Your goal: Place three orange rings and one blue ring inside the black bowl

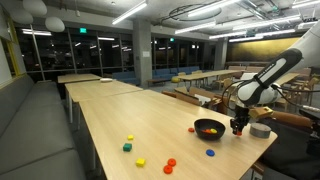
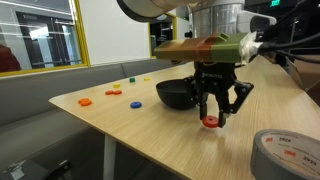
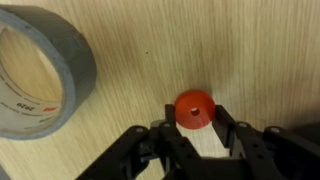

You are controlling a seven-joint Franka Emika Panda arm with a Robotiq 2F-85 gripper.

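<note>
Finding: the tool (image 2: 211, 118) is clenched on one orange ring (image 3: 193, 110). In the wrist view its two jaws press on opposite sides of the ring's rim. The ring is low over the bench (image 2: 150, 140), at or just above the surface; whether it has lifted clear cannot be told. It is near the bench edge on the arm's side, between the black bowl (image 2: 172, 96) and a grey tape roll (image 3: 45, 75).

Handling, by judgement: the ring looks like a small, stiff, light piece of plastic or painted wood, and not fragile. Its smooth rounded rim could slip or pivot between the jaws. The present hold across the outer rim, with the centre hole on the jaw line, is the sound one. A short carry kept level should suffice.

Containers: the black bowl stands just beside the tool, towards the middle of the bench. It is glossy. Its interior is visible from one angle, and it already holds orange and yellow pieces.

Remaining task pieces: the blue ring (image 2: 136, 103) lies flat on the bench near the bowl. One other orange ring lies right beside the bowl; the rest lie further towards the end edge, well apart from the bowl. Yellow and green blocks (image 1: 130, 139) lie nearby.

Risk, by judgement: a ring dropped from height may bounce or slide on the glossy bowl.
</note>
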